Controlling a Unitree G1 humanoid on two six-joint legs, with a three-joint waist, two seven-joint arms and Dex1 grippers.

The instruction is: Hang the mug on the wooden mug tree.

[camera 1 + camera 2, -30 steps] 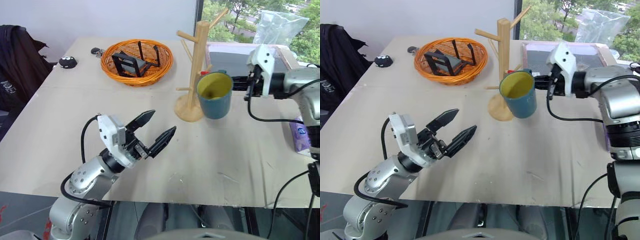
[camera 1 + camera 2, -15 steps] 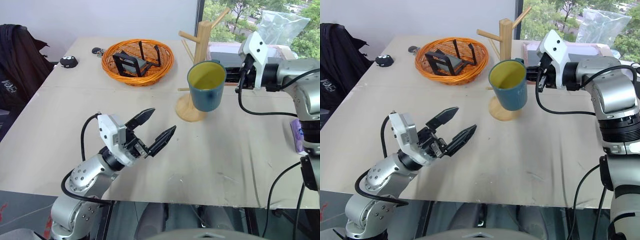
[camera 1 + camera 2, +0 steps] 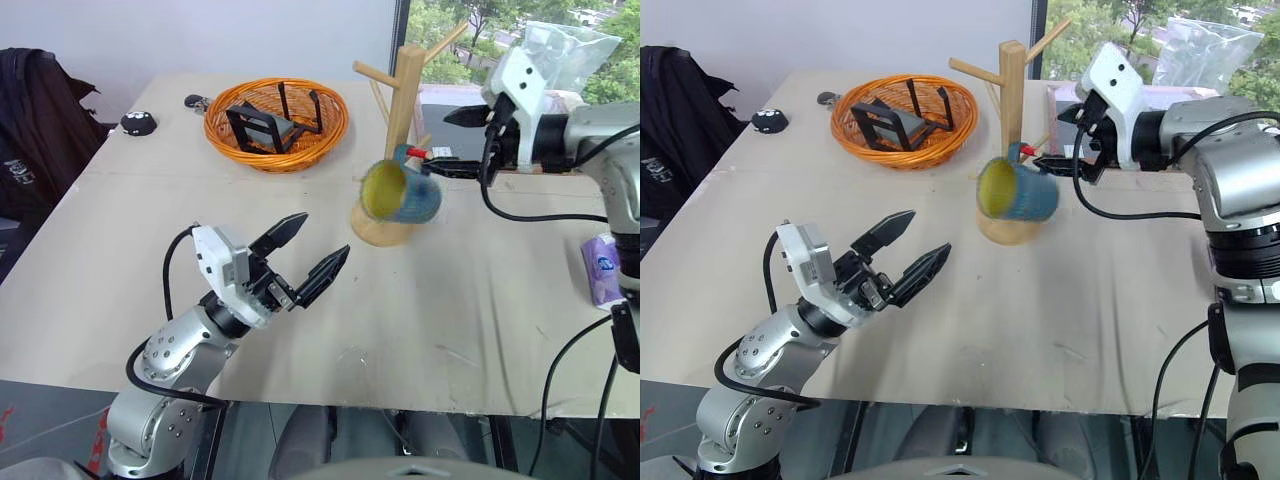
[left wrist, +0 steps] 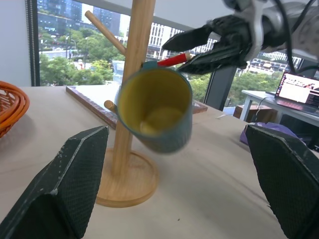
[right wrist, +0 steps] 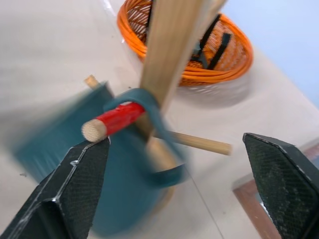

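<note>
The teal-blue mug (image 3: pixel 402 192) with its yellow inside hangs by its handle (image 5: pixel 149 107) on the red-tipped peg (image 5: pixel 117 118) of the wooden mug tree (image 3: pixel 405 100). It is tilted, mouth toward me, and blurred as if swinging. My right gripper (image 3: pixel 437 142) is open just right of the tree, one finger above and one below the peg's tip, clear of the mug. Low at the front left of the table, my left gripper (image 3: pixel 322 237) is open and empty, pointing toward the tree.
An orange wicker basket (image 3: pixel 275 122) holding black items stands behind and left of the tree. A small black object (image 3: pixel 135 123) lies at the far left. A purple tissue pack (image 3: pixel 600 270) sits at the right edge, a clear plastic bag (image 3: pixel 560 45) behind it.
My right gripper opened and let go of the mug, which now hangs tipped on the red-tipped peg. The right hand rose slightly. The left arm stayed still.
</note>
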